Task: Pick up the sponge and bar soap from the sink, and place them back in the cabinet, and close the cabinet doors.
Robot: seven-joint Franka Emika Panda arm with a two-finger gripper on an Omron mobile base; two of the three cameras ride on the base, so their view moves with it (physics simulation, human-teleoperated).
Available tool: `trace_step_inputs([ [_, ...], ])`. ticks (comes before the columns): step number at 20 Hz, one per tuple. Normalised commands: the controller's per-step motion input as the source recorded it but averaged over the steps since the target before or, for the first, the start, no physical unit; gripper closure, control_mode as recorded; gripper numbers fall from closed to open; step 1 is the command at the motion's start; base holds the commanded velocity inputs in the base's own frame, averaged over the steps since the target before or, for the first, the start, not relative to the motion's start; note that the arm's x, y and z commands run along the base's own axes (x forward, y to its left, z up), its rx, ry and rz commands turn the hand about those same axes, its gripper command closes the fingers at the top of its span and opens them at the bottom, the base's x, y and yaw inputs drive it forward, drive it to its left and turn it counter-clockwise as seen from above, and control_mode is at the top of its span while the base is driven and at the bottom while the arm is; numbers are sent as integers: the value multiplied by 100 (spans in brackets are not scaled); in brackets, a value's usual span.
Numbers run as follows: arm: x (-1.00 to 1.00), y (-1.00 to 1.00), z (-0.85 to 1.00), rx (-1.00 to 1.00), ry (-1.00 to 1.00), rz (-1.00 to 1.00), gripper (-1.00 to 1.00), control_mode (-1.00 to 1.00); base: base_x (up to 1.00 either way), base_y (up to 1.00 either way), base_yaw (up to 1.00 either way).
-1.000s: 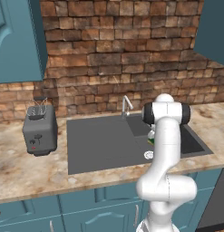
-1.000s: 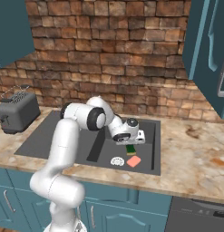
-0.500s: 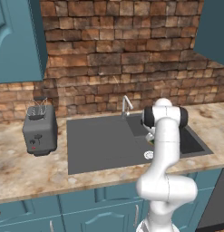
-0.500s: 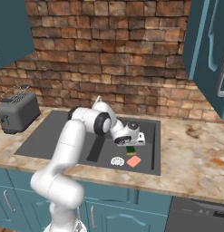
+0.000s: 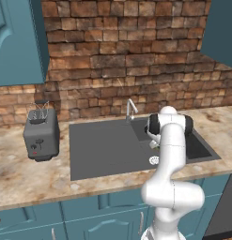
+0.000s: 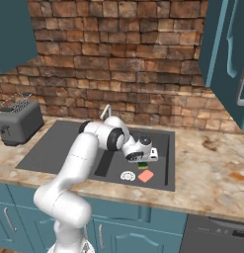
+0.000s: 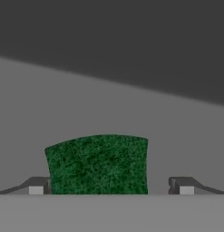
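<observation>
In the hand view the sponge (image 7: 97, 163) shows its dark green top between my open gripper (image 7: 111, 188). The left fingertip (image 7: 38, 186) stands right at the sponge's edge, and a gap separates the sponge from the right one. From the right base view, the gripper (image 6: 142, 160) is down in the sink (image 6: 64, 148), straddling the sponge (image 6: 142, 166). The pink bar soap (image 6: 145, 176) lies just in front of it, beside the white drain (image 6: 127, 175). Teal cabinet doors (image 6: 227, 54) hang open up at the top right.
A grey toaster (image 5: 41, 136) stands on the counter left of the sink. The thin faucet (image 5: 130, 108) rises at the basin's back rim, close behind my arm. Another teal door (image 5: 19, 42) hangs at the upper left. A brick wall backs the speckled counter (image 6: 212, 173).
The arm has sunk lower into the sink, bringing the hand down over the sponge. The jaws have stayed open, and the sponge and soap have not moved.
</observation>
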Motion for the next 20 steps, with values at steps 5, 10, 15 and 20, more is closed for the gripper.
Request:
trace_step_inputs([
  [5, 15, 0, -33, 0, 2, 0, -100, -100, 0, 0, 0],
  [10, 4, 0, -13, 0, 1, 0, 100, -100, 0, 0, 0],
  [15, -2, 0, 4, 0, 0, 0, 100, -100, 0, 0, 0],
  [20, -27, 1, 56, -4, -3, 0, 100, -100, 0, 0, 0],
])
